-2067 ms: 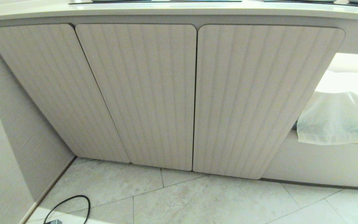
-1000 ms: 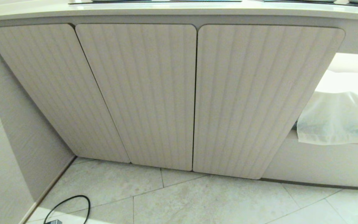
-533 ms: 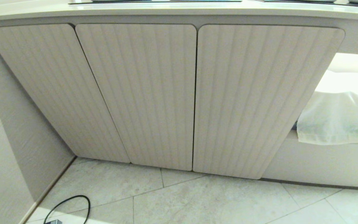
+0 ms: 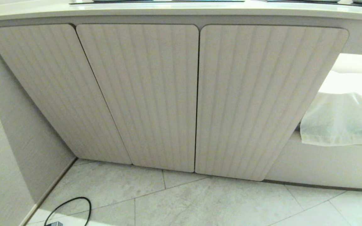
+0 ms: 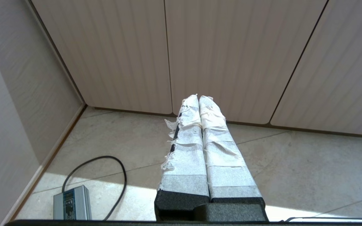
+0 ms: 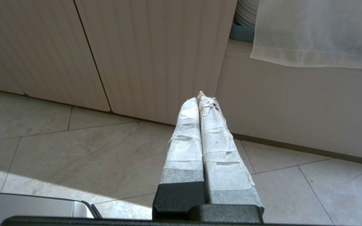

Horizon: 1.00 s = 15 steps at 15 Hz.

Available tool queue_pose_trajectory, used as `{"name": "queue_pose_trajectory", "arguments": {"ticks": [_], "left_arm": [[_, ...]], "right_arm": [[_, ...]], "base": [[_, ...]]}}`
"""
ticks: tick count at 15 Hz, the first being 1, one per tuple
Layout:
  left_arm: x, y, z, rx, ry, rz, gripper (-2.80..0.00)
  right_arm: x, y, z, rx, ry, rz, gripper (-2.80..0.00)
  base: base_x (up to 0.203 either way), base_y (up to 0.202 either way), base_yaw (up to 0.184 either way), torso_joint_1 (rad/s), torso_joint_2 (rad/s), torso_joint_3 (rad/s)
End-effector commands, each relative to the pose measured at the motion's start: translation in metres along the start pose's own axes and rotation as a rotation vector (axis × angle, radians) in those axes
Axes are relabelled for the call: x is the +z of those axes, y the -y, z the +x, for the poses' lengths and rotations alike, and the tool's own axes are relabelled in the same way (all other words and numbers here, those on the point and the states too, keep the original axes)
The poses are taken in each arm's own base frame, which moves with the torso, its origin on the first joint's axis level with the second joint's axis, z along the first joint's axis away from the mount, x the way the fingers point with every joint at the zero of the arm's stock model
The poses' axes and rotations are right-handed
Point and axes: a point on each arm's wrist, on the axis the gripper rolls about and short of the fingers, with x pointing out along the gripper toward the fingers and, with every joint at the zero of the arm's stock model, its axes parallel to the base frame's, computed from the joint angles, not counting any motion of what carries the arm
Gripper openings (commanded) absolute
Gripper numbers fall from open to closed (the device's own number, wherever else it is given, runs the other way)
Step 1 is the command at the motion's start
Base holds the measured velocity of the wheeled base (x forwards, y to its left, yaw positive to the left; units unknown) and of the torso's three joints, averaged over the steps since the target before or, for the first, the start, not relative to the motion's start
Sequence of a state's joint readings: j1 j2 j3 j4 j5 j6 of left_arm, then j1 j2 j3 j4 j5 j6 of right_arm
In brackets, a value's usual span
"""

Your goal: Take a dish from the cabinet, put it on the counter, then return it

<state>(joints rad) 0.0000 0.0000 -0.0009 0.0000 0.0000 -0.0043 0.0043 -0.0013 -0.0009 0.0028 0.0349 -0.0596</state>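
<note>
The cabinet (image 4: 143, 94) fills the head view: three beige, vertically ribbed doors, all closed. Above them runs the cream counter (image 4: 181, 11) with a dark cooktop panel at its back edge. The dish is hidden in the head view. Neither arm shows in the head view. My left gripper (image 5: 198, 98) hangs low over the floor tiles, its white-taped fingers pressed together and empty, pointing at the cabinet (image 5: 225, 56) base. My right gripper (image 6: 200, 99) is likewise shut and empty, aimed at the foot of the rightmost door (image 6: 156, 53).
A white gauzy cloth (image 4: 341, 119) hangs over an open shelf right of the doors; stacked white plates (image 6: 247, 12) sit on a blue holder beside it. A black cable (image 4: 71, 210) and a grey power box (image 5: 71, 202) lie on the floor by the left wall (image 4: 5, 150).
</note>
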Motion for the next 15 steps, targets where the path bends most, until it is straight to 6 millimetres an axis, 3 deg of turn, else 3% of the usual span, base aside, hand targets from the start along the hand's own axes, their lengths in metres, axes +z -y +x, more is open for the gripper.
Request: {"name": "queue_pose_trajectory", "arguments": {"ticks": [1, 15], "left_arm": [[-0.0002, 0.0, 0.0001, 0.0, -0.001, 0.0, -2.8], [-0.0001, 0.0, 0.0, 0.0, 0.0, 0.0, -2.8]], "right_arm": [[0.0, 0.0, 0.0001, 0.001, -0.002, -0.006, -2.8], [0.0, 0.0, 0.0001, 0.001, -0.001, 0.011, -2.8]], "base": [[0.0, 0.0, 0.0, 0.0, 0.0, 0.0], [0.0, 0.0, 0.0, 0.0, 0.0, 0.0]]}}
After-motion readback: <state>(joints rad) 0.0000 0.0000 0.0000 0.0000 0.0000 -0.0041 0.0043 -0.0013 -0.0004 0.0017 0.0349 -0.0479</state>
